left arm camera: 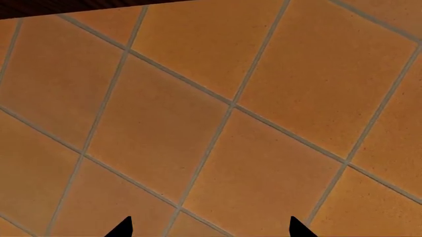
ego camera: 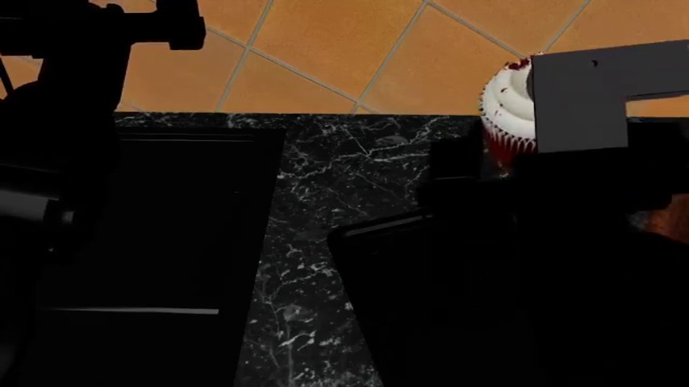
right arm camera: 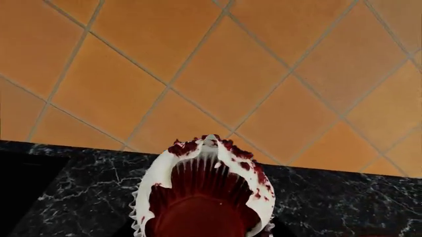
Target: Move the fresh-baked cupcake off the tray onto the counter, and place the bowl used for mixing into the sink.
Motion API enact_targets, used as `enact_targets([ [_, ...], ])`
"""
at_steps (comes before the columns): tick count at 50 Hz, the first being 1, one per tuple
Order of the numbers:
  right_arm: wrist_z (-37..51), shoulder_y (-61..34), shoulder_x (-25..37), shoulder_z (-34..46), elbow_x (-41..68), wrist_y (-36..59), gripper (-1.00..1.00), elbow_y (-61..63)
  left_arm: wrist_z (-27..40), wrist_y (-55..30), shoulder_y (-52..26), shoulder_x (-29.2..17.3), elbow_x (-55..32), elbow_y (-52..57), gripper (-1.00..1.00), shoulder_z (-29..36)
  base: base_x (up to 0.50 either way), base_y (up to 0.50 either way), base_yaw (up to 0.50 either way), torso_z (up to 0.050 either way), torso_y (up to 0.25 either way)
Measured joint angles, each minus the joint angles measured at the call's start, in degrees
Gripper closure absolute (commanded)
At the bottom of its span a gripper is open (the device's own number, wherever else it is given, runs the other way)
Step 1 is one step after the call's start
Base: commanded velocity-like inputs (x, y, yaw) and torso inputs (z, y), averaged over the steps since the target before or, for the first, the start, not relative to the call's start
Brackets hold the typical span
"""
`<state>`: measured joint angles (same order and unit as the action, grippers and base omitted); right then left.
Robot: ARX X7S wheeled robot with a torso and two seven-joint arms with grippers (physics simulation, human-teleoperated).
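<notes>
Red-wrappered, white-frosted cupcake [right arm camera: 204, 192] clamped in the right gripper [ego camera: 517, 153]. Saw little of the fingers themselves in either view, only the grey block of the wrist against the frosting in the head view. Held the cupcake tipped over, wrapper base toward the right wrist camera and frosted top pointing away, with dark red crumbs along the frosting's edge. Carried it in the air, clear of the tray [ego camera: 431, 306] and above the far edge of the counter [ego camera: 334, 177], with nothing touching it but the gripper.

Showed the left gripper [left arm camera: 211, 228] only as two black fingertips [left arm camera: 122, 227], well apart and with nothing between them. Pointed it at orange tiles [left arm camera: 218, 123] with pale grout lines; caught a dark strip at one corner of that view.

Further out, in the head view: found black marble-look counter with white veining running down the middle, between the sink [ego camera: 161, 242] on the left side and the flat black tray on the right side. Found the tray lying at a slant, one rounded corner turned toward the counter's middle, much of it lost in shadow under the right arm. Glimpsed a sliver of reddish-brown wood, the bowl [ego camera: 662, 222], at the right edge, mostly hidden behind the arm. Found the same orange tiling beyond the counter's far edge.
</notes>
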<state>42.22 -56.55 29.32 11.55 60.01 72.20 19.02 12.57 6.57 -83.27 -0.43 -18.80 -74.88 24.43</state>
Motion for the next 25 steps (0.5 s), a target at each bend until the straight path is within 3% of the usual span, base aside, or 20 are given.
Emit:
enact_targets([
  [25, -15.8, -17.7, -4.3, 12.4, -13.8, -12.1, 1.00, -30.3, -0.3, -0.3, 0.0, 0.0, 0.2, 0.0, -1.00, 0.5, 0.00, 0.00, 0.00, 0.000, 0.000],
])
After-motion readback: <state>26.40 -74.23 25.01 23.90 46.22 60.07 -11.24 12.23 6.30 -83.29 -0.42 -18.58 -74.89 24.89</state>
